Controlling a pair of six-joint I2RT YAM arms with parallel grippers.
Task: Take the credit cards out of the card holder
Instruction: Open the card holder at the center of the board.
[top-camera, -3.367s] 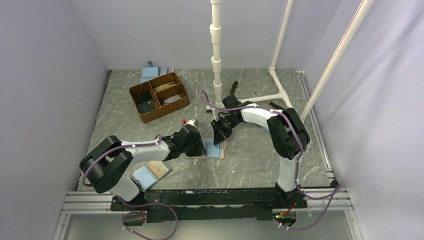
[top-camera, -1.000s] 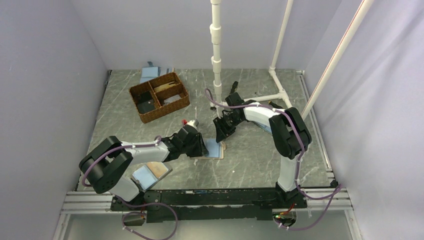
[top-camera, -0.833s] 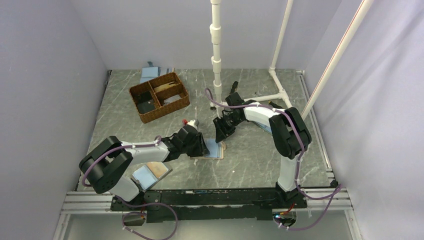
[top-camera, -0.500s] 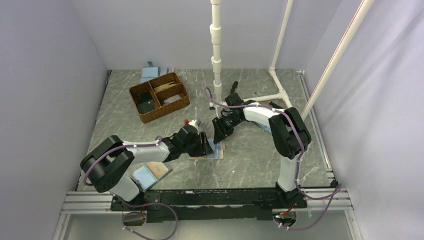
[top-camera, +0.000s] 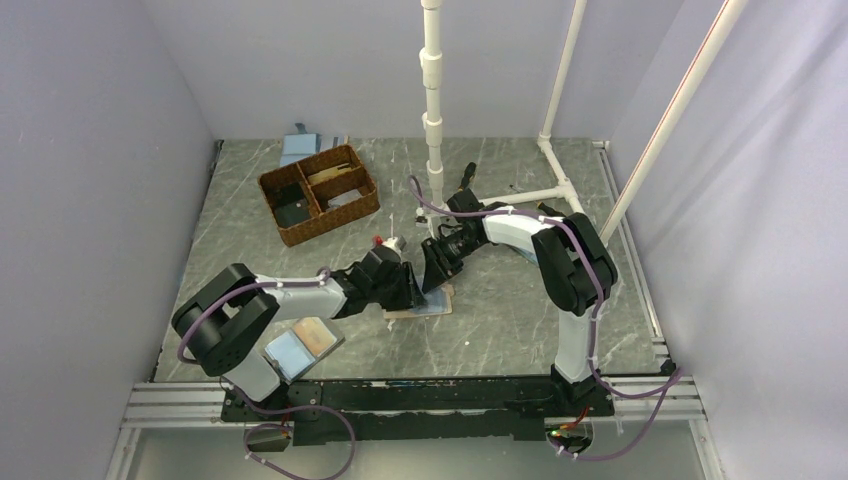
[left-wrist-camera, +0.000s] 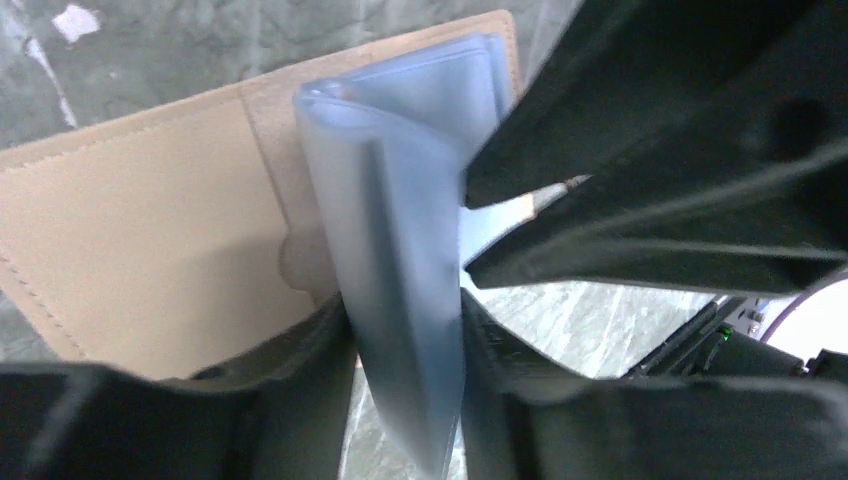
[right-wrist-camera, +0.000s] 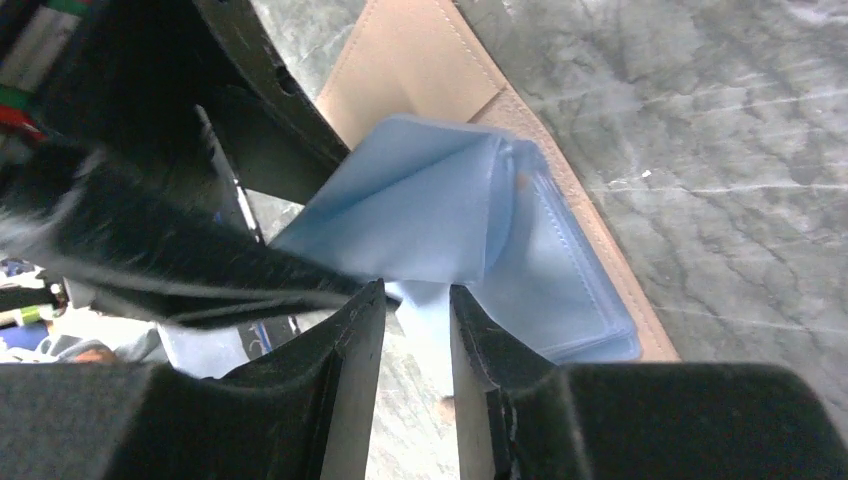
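The card holder (top-camera: 436, 303) lies open at the table's middle, light blue with tan edging (left-wrist-camera: 130, 220). One blue panel (left-wrist-camera: 400, 250) stands folded upright off its tan base (right-wrist-camera: 420, 60). My left gripper (top-camera: 411, 285) (left-wrist-camera: 405, 312) comes in from the left, shut on that raised panel, which fills the gap between its fingers. My right gripper (top-camera: 433, 279) (right-wrist-camera: 418, 296) faces it from the right, its tips a little apart at a pale blue flap (right-wrist-camera: 425, 300) of the same fold. The two grippers nearly touch. No credit card shows clearly.
A wicker basket (top-camera: 330, 228) with compartments stands at the back left, a blue folder (top-camera: 300, 148) behind it. A folder with one brown half (top-camera: 302, 343) lies by the left arm's base. A white pipe post (top-camera: 433, 120) and floor pipe (top-camera: 540, 193) stand behind the right arm.
My left gripper has slid right against the card holder, opened wider and closed round the raised blue panel. My right gripper has shifted slightly left and down toward it.
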